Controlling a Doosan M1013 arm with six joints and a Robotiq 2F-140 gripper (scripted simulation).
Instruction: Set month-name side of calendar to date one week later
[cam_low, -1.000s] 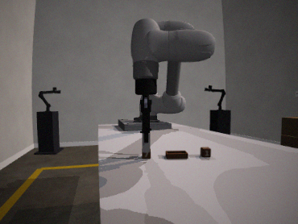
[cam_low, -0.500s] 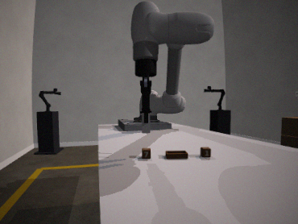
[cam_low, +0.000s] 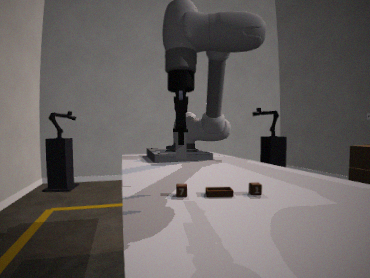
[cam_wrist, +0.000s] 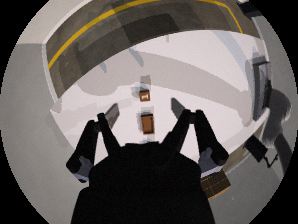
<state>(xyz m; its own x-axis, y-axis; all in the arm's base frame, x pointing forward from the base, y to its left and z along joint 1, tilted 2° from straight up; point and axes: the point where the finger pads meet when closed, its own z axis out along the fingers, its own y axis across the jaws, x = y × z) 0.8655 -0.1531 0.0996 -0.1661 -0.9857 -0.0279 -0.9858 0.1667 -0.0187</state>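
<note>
A brown cube showing a 7 (cam_low: 181,190) lies on the white table, left of the small brown tray (cam_low: 219,192). A second cube showing a 1 (cam_low: 255,188) lies right of the tray. The tray looks empty. My gripper (cam_low: 179,136) hangs well above the cube with the 7, open and empty. In the wrist view the open fingers frame that cube far below. The tray (cam_wrist: 144,95) lies nearer the gripper's body, which almost hides the other cube (cam_wrist: 144,82).
The arm's base plate (cam_low: 179,154) stands at the far end of the table. Two black pedestals with small arms (cam_low: 60,162) (cam_low: 273,149) stand on the floor at either side. Brown boxes (cam_low: 360,163) sit at the right edge.
</note>
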